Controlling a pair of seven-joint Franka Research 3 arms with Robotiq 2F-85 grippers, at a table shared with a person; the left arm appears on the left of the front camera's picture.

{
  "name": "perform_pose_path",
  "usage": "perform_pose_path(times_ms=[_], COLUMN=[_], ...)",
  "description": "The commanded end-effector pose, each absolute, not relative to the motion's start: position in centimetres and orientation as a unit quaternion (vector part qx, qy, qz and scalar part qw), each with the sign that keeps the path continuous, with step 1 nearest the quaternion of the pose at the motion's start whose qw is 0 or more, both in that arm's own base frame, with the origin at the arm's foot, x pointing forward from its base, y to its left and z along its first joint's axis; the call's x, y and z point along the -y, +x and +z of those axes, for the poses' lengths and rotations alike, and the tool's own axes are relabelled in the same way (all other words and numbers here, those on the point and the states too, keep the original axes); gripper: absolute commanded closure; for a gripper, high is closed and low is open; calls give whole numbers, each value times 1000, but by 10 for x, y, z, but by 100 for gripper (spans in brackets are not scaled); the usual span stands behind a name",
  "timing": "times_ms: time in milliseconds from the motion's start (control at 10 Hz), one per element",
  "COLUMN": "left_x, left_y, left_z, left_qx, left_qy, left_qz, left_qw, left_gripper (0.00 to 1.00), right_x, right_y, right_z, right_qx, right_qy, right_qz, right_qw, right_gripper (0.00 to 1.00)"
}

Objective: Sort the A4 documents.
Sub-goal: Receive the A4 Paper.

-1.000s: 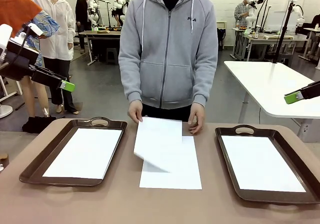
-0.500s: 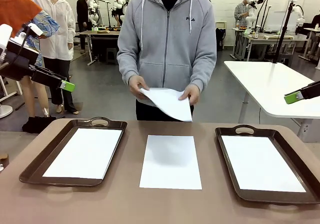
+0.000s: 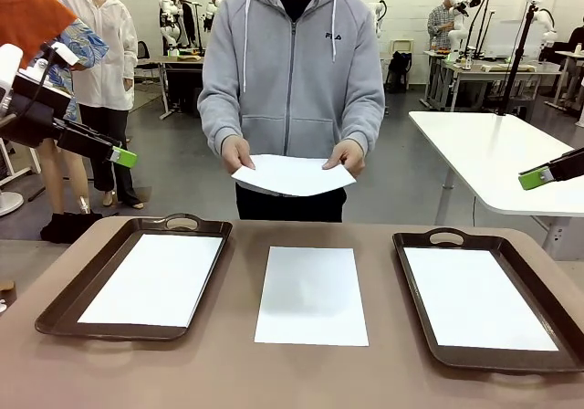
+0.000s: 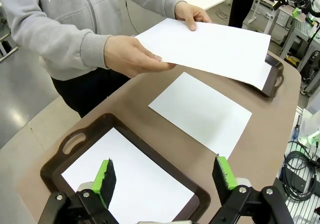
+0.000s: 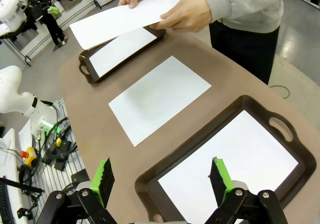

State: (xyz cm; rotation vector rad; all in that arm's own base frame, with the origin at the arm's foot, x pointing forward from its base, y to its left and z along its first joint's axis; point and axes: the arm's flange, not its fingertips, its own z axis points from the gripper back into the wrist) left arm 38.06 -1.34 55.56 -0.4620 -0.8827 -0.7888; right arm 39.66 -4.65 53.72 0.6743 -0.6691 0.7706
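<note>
Four A4 documents [image 3: 311, 296] are on show, each a thin, plain white rectangle, blank-looking on the face that shows. The first sheet [image 3: 152, 279] lies flat in the left tray [image 3: 109, 330], a dark brown handled tray on the bench [image 3: 219, 372], with a brown margin of tray floor around it. The second sheet [image 3: 311, 327] lies bare on the bench between the two trays, its long side running away from the robot. The third sheet [image 3: 476, 298] lies flat in the right tray [image 3: 511, 361], likewise inside the rim.

The fourth sheet [image 3: 292, 174] is in the air beyond the far edge of the bench, pinched at its two ends by the person's hands [image 3: 237, 153]. It bows slightly, and its near edge dips in the middle.

Small lettering on the chest of the person's grey hoodie [image 3: 337, 36] reads "FILA".

The left end effector [image 4: 165, 171] is released, its green pads spread wide, grasping nothing. In the left wrist view it hangs over the near end of the left tray. The right end effector [image 5: 162, 176] is likewise released and grasps nothing, poised above the right tray in its own wrist view. In the front view both sit high at the picture's edges, well apart from every sheet.
</note>
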Motion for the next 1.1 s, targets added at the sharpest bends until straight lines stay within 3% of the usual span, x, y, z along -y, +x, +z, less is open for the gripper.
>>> perform_pose_path(times_ms=[0, 1000], left_x=[14, 14], left_y=[380, 380], left_z=[556, 556], left_qx=[416, 416], left_qy=[-221, -221], left_qz=[-369, -369], left_qw=[801, 801], left_gripper=[0, 0], right_x=[46, 46], right_y=[396, 396], right_z=[537, 537], right_qx=[315, 315], right_qy=[318, 318], right_qz=[361, 361], right_qw=[818, 818], right_gripper=[0, 0])
